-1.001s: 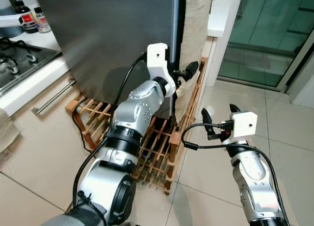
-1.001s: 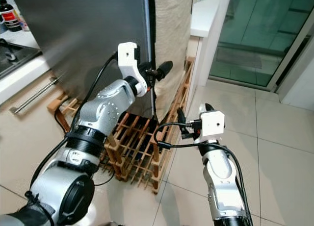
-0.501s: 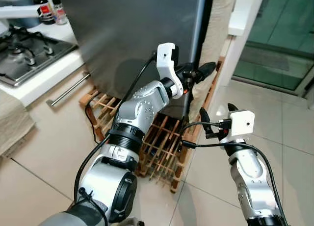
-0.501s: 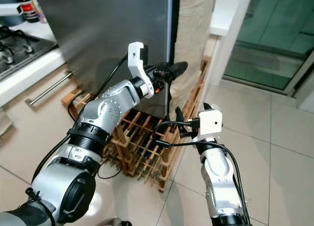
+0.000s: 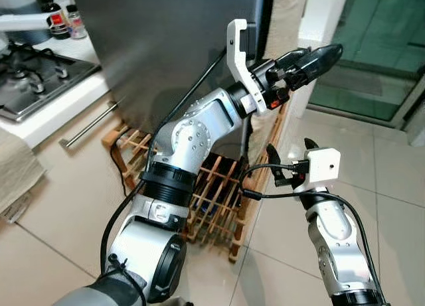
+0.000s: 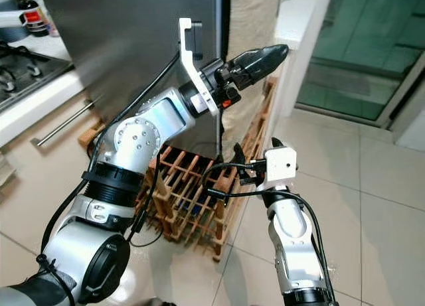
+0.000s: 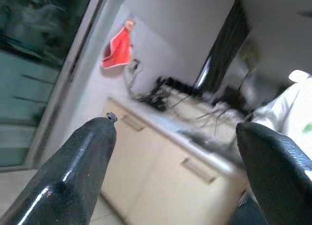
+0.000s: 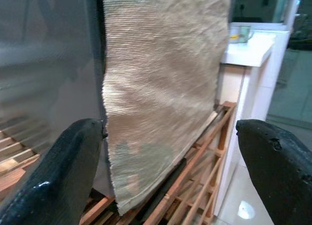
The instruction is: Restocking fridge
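Observation:
The fridge (image 5: 166, 40) is a tall dark grey steel block straight ahead, its door closed. My left gripper (image 5: 324, 54) is raised high, past the fridge's right edge, pointing right toward the glass door. In the left wrist view its fingers (image 7: 73, 171) stand apart with nothing between them, and the background is blurred. My right gripper (image 5: 289, 149) hangs lower, in front of the fridge's right side, and is open. Between its fingers (image 8: 53, 176) the right wrist view shows the beige woven cloth (image 8: 165, 88) hanging beside the fridge.
A wooden rack (image 5: 219, 193) lies on the tiled floor at the fridge's foot. A gas hob (image 5: 33, 80) and bottles (image 5: 56, 20) sit on the counter to the left. A white ledge (image 5: 319, 14) and a glass door (image 5: 378, 47) are on the right.
My left arm has risen and swung right, away from the fridge's edge. The right gripper has stayed about where it was. The camera has shifted slightly.

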Tool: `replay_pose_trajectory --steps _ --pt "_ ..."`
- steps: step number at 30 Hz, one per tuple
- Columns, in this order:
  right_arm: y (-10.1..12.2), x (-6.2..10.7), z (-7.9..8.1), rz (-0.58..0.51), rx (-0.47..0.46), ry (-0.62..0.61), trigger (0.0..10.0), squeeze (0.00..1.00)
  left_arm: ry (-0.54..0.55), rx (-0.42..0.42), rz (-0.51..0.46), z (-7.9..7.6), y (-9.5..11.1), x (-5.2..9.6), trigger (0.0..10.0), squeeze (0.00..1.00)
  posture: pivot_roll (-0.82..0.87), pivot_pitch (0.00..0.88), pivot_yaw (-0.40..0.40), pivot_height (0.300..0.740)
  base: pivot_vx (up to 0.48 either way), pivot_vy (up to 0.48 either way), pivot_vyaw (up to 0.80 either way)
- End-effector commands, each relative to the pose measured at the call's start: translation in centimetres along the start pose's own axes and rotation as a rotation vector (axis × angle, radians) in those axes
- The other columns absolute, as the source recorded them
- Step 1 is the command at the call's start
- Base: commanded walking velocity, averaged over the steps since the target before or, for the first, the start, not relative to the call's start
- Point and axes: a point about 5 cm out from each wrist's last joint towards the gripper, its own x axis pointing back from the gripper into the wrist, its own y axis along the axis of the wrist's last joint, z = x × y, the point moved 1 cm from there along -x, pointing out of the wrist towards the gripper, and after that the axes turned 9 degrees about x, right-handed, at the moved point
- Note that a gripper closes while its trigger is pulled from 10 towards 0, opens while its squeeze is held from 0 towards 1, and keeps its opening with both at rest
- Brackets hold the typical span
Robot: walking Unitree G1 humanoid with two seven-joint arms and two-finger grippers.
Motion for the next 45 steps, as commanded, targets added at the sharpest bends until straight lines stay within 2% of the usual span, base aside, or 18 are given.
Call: replay_pose_trajectory --steps 1,3,4,5,7,8,12,14,15,20,25,32,33,36,39,40,41,45 --pt "0.2 0.0 0.0 -0.006 0.003 -0.007 10.0 0.0 0.058 -0.032 -0.007 0.1 -1.8 -0.1 10.0 0.0 -0.12 0.0 0.092 0.74 0.0 0.0 0.0" --pt "0.4 -0.1 0.0 -0.013 0.001 -0.012 10.0 0.0 0.127 -0.093 -0.005 1.2 -1.4 1.1 10.0 0.0 -0.12 0.0 0.093 0.74 0.0 0.0 0.0" --pt "0.9 -0.1 -0.4 -0.028 -0.003 -0.045 10.0 0.0 0.249 -0.208 -0.014 2.8 -0.2 3.9 10.0 0.0 -0.1 0.0 0.088 0.74 0.0 0.0 0.0" --pt "0.9 -0.1 -0.4 -0.028 -0.003 -0.045 10.0 0.0 0.249 -0.208 -0.014 2.8 -0.2 3.9 10.0 0.0 -0.1 0.0 0.088 0.74 0.0 0.0 0.0" --pt "1.5 0.1 -1.4 -0.047 -0.017 -0.118 10.0 0.0 0.384 -0.305 -0.047 4.1 1.3 7.5 10.0 0.0 -0.09 0.0 0.082 0.74 0.0 0.0 0.0" --pt "1.5 0.1 -1.4 -0.047 -0.017 -0.118 10.0 0.0 0.384 -0.305 -0.047 4.1 1.3 7.5 10.0 0.0 -0.09 0.0 0.082 0.74 0.0 0.0 0.0" --pt "1.7 1.3 -2.6 -0.037 0.007 -0.182 10.0 0.0 0.572 -0.345 -0.127 4.9 2.3 11.9 10.0 0.0 -0.06 0.0 0.063 0.74 0.0 0.0 0.0" --pt "1.7 1.6 -2.7 -0.033 0.012 -0.183 10.0 0.0 0.628 -0.381 -0.131 5.0 2.2 12.9 10.0 0.0 -0.05 0.0 0.062 0.74 0.0 0.0 0.0" --pt "1.6 2.0 -2.7 -0.026 0.016 -0.185 10.0 0.0 0.737 -0.423 -0.13 5.5 1.7 14.8 10.0 0.0 -0.05 0.0 0.065 0.74 0.0 0.0 -0.57" --pt "1.5 1.9 -2.7 -0.019 0.02 -0.182 10.0 0.0 0.933 -0.452 -0.117 6.7 0.7 18.4 10.0 0.0 -0.05 0.0 0.07 0.74 0.0 0.0 -0.53" --pt "1.6 1.5 -2.6 -0.024 0.024 -0.176 10.0 0.0 1.051 -0.454 -0.155 7.0 0.6 19.9 10.0 0.0 -0.05 0.0 0.069 0.74 0.0 0.0 -0.49" --pt "1.5 1.1 -2.5 -0.021 0.026 -0.154 10.0 0.0 1.122 -0.542 -0.18 7.0 1.3 20.4 10.0 0.0 -0.04 0.0 0.059 0.711 0.0 0.0 -0.45" --pt "1.7 1.1 -2.5 -0.044 0.01 -0.159 10.0 0.0 1.147 -0.556 -0.237 7.0 1.6 20.8 10.0 0.0 -0.04 0.0 0.059 0.703 0.0 0.0 -0.45" --pt "1.6 1.4 -3.0 -0.069 -0.004 -0.217 10.0 0.0 1.262 -0.474 -0.269 8.4 0.9 22.6 10.0 0.0 -0.04 0.0 0.058 0.686 0.0 0.0 -0.46" --pt "1.4 1.6 -3.4 -0.066 -0.023 -0.245 10.0 0.0 1.197 -0.511 -0.263 8.2 0.7 22.2 10.0 0.0 -0.04 0.0 0.059 0.678 0.0 0.0 -0.45" --pt "1.0 1.6 -3.5 -0.043 -0.064 -0.26 10.0 0.0 1.054 -0.523 -0.196 7.6 -0.7 21.2 10.0 0.0 -0.04 0.0 0.059 0.678 0.0 0.0 -0.5" --pt "1.0 1.6 -3.5 -0.043 -0.064 -0.26 10.0 0.0 1.054 -0.523 -0.196 7.6 -0.7 21.2 10.0 0.0 -0.04 0.0 0.059 0.678 0.0 0.0 -0.5" --pt "1.1 1.4 -2.8 -0.048 -0.035 -0.219 10.0 0.0 0.944 -0.467 -0.147 6.9 -2.1 20.1 10.0 0.0 -0.05 0.0 0.062 0.678 0.0 0.0 -0.54"
